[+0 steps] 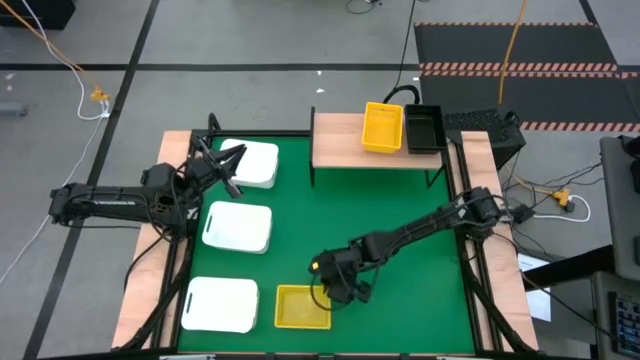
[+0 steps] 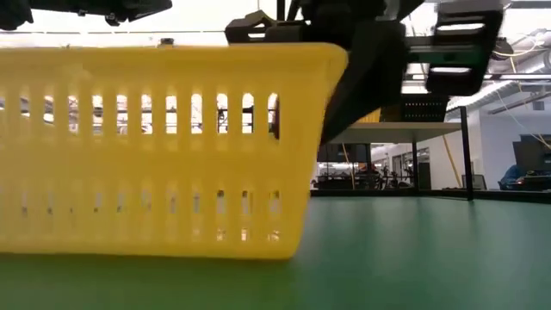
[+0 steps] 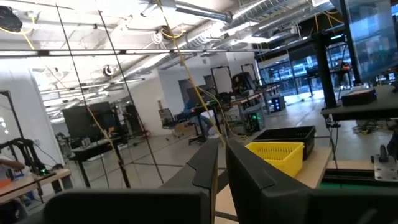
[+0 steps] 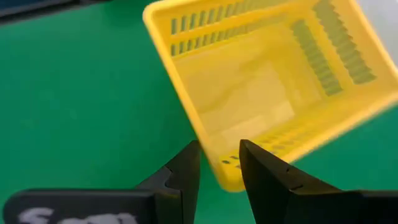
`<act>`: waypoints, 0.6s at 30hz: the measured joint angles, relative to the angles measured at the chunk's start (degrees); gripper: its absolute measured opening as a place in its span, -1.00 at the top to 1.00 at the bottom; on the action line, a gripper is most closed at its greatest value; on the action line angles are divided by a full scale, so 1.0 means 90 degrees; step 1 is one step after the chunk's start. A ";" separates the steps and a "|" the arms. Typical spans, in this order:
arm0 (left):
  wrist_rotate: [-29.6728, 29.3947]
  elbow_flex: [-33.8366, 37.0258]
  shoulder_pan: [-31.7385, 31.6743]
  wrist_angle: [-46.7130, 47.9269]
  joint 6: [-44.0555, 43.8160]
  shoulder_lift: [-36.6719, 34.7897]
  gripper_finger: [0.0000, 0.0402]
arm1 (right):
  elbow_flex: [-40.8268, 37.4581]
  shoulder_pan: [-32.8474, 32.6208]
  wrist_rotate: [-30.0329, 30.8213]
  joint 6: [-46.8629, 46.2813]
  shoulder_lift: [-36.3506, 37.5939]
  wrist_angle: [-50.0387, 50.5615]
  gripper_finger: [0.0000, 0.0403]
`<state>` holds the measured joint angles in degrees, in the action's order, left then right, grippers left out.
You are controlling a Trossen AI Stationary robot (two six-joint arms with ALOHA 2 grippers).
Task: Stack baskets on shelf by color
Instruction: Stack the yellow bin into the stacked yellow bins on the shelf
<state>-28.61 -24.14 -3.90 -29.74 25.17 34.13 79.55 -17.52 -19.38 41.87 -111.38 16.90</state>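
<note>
A yellow mesh basket sits on the green table near its near edge and fills the low view. My right gripper is at its far right corner, closing on the rim. On the shelf at the far edge stand another yellow basket and a black one. Three white baskets lie in a row along the left side. My left gripper hovers shut over the far white basket. My right gripper is closing on the yellow basket's end wall at its rim, close to a corner, with the wall between the two fingers. The fingers slant down from the table's right and far side. In the low view the basket's bottom rests on the table.
The middle and right of the green table lie between the gripper and the shelf. Light wooden strips edge the table. The shelf's black legs stand at the far edge. Cables and a dark box lie beyond the far right corner.
</note>
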 joint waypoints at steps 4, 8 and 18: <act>0.0000 0.0000 0.0000 -0.0029 0.0126 0.0000 0.81 | 0.0000 0.0126 0.0053 0.0001 0.0032 0.0025 0.74; -0.0002 0.0000 0.0001 -0.0040 0.0167 0.0000 0.81 | 0.0000 0.0267 0.0143 0.0008 0.0030 0.0227 0.95; 0.0000 0.0000 0.0002 -0.0039 0.0191 -0.0001 0.81 | -0.0007 0.0401 0.0173 -0.0230 0.0240 0.0854 0.99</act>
<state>-28.61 -24.14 -3.88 -30.09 26.88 34.12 79.48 -13.91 -17.82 39.80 -109.22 24.59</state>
